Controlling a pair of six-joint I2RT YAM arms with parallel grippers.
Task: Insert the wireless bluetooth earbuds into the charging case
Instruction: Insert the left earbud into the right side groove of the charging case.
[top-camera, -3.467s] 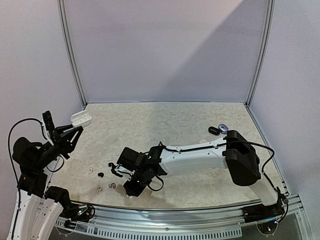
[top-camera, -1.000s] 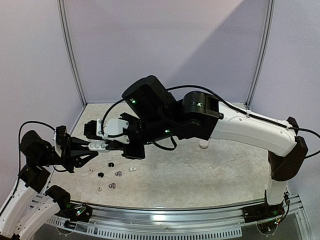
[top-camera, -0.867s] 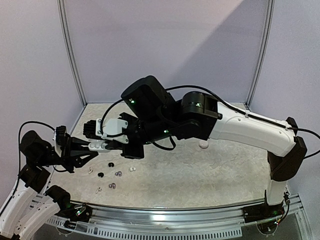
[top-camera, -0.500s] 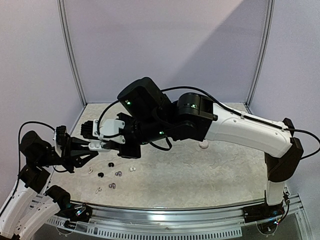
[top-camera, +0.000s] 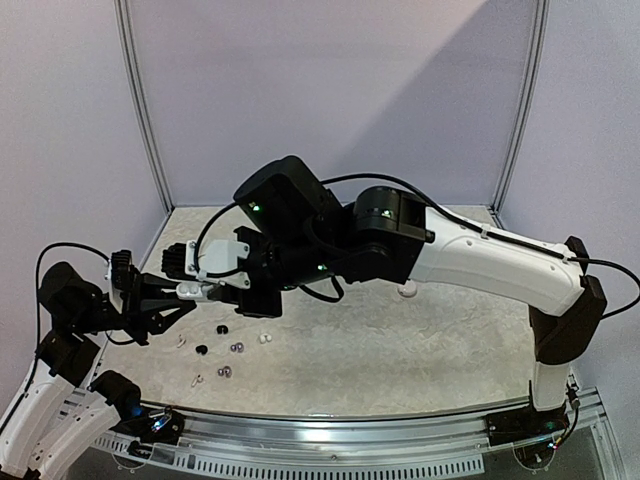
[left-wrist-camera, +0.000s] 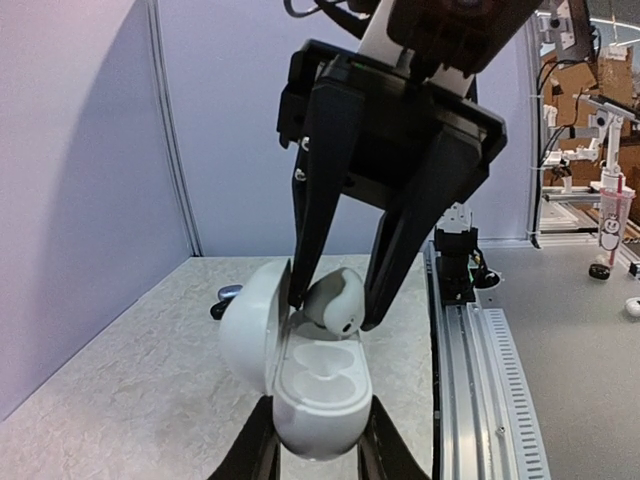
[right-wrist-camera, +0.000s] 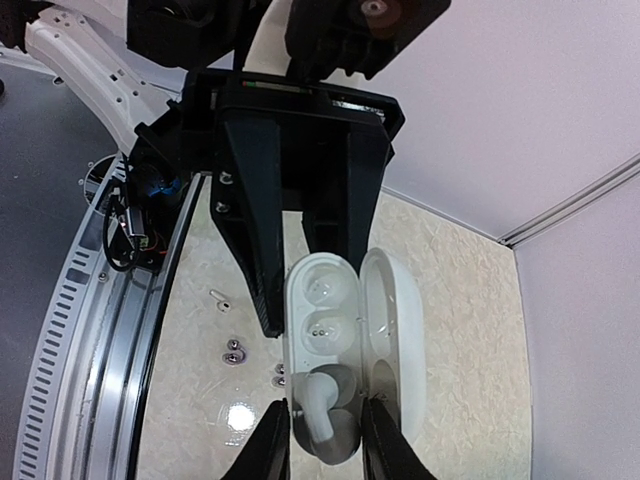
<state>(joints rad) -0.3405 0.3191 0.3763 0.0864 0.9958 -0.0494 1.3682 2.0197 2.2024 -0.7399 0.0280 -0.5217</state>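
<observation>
Beige speckled tabletop runs under everything. Over it the right arm stretches high across to the left side. A few seconds back it was folded low over the front of the table, and in the last second it has crept a little further left. The left arm held its load near the wall then and has since brought it inward.

The left gripper is clamped on the base of a white charging case, a finger pressed to each side. The case hangs in the air above the left part of the table. Its lid is swung open to one side.

Inside, one well of the case is bare and a white earbud sits at the other. I cannot tell whether it is fully seated. The right gripper straddles that bud with its fingers a small way apart. Whether they still pinch it or have let go, I cannot make out from either wrist view.

Below the case, loose earbuds lie scattered near the front left of the table, some black, some white, some greyish, each apart from the next.
</observation>
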